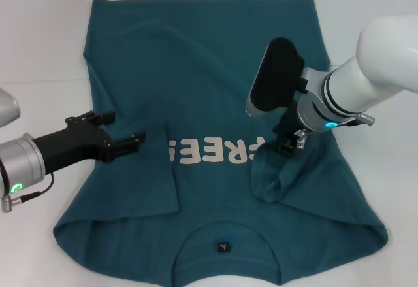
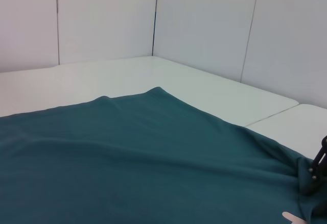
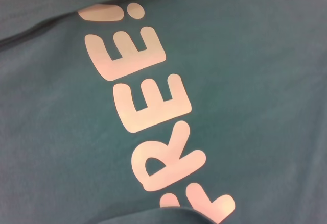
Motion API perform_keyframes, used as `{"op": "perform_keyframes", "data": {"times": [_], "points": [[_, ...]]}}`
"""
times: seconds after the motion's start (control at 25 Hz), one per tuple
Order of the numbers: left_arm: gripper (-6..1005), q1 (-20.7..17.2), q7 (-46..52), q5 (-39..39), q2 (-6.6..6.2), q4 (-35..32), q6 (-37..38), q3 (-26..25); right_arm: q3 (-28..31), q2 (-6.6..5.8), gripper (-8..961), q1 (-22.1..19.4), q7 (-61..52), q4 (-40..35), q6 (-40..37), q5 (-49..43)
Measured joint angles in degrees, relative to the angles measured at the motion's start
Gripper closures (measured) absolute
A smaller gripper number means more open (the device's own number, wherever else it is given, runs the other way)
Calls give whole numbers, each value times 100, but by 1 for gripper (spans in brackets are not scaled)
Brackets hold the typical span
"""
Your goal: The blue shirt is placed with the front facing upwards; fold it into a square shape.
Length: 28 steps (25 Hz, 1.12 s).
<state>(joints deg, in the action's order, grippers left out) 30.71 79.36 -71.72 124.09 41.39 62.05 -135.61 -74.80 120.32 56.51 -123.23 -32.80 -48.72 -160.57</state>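
A blue shirt (image 1: 215, 71) lies flat on a white table (image 1: 39, 32), "FREE" lettering (image 1: 212, 151) up, collar nearest the robot, long axis running away from it. At left, the left sleeve is already folded inward; the left gripper (image 1: 124, 136) hovers above that folded edge, fingers apart, holding nothing. At right, the right gripper (image 1: 290, 144) is closing on bunched cloth of the right sleeve, lifted beside the lettering. The fold likely carries this sleeve leftward, toward the shirt's middle.

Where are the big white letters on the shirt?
In the head view, the white block letters "FREE" sit mid-chest on the dark teal-blue cotton T-shirt, between the left gripper and right gripper.
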Motion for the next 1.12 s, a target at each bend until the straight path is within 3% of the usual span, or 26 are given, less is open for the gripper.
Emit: {"op": "perform_keyframes", "data": {"times": [0.8,1.04,1.12], "points": [[168,-109,-7,0,0,32,8,9,-53,-7,800,137,-167,372,295,-23],[168,-120,-8,0,10,35,21,1,-80,-3,953,114,-314,271,438,-9],[168,-123,-8,0,10,36,38,-5,-97,-3,954,121,-322,218,443,-8]]}}
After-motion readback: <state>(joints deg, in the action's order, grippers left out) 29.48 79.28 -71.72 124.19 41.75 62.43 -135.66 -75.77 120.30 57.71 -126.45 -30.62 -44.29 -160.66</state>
